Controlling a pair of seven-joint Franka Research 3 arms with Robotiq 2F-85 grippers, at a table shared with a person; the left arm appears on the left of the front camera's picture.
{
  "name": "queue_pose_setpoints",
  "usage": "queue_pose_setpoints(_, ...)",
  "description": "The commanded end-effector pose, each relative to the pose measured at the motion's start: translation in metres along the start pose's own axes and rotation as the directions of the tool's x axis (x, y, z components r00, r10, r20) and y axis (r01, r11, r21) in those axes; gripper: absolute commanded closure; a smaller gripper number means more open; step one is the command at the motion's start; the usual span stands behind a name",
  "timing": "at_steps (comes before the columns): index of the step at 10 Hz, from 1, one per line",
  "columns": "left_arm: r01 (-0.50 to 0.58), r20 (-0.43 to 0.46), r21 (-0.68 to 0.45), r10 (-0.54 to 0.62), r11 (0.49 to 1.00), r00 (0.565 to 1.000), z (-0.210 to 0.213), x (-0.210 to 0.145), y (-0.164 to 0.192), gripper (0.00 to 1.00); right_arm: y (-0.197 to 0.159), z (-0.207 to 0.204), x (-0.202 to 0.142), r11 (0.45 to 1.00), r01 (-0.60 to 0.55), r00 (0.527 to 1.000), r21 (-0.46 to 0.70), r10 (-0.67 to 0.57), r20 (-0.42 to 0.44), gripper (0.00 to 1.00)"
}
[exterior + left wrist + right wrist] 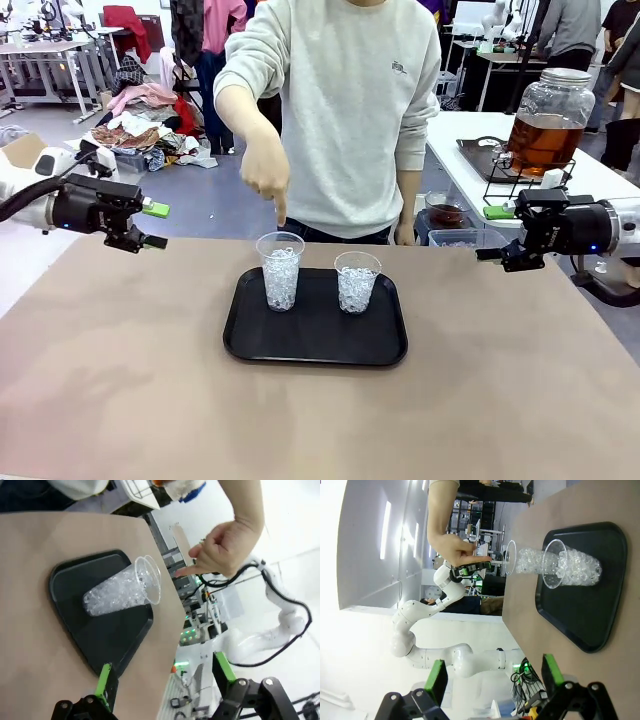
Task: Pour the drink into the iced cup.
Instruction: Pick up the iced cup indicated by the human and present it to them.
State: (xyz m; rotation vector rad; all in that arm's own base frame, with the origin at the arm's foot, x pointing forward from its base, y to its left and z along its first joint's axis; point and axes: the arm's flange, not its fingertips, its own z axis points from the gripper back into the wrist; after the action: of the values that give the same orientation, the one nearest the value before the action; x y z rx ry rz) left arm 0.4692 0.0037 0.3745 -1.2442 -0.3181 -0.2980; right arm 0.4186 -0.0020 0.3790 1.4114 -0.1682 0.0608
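Two ice cups on one black tray (250,345), left cup (280,272) under one pointing hand (266,175), right cup (357,283) beside, amber drink (545,145) in far-right glass dispenser (557,98), left gripper (156,226), right gripper (490,233), fingers wide, empty

Bright even overhead light; faint soft shadow round tray (315,345); glints in iced cup (280,272); wrist views blown-out, edges warped.

L hand (157,225), R hand (490,234) open, aloft.

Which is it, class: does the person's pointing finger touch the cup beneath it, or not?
Apart. The left wrist view shows a clear gap between the person's finger and the cup rim; the front view shows the gap too.
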Motion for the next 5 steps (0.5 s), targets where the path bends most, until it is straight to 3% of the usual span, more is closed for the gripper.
queue_pose_setpoints(1,0.184,-0.009,-0.022,-0.184,0.983,0.983,-0.008,0.002,0.003,0.0,0.0,0.001,-0.001,1.0,0.0,1.0,-0.001,0.0,0.006,0.0)
queue_pose_setpoints(5,0.487,0.0,0.041,-0.487,0.873,0.873,-0.036,0.0,0.005,0.0,0.0,0.001,-0.001,1.0,0.0,1.0,-0.001,0.0,0.006,0.0)
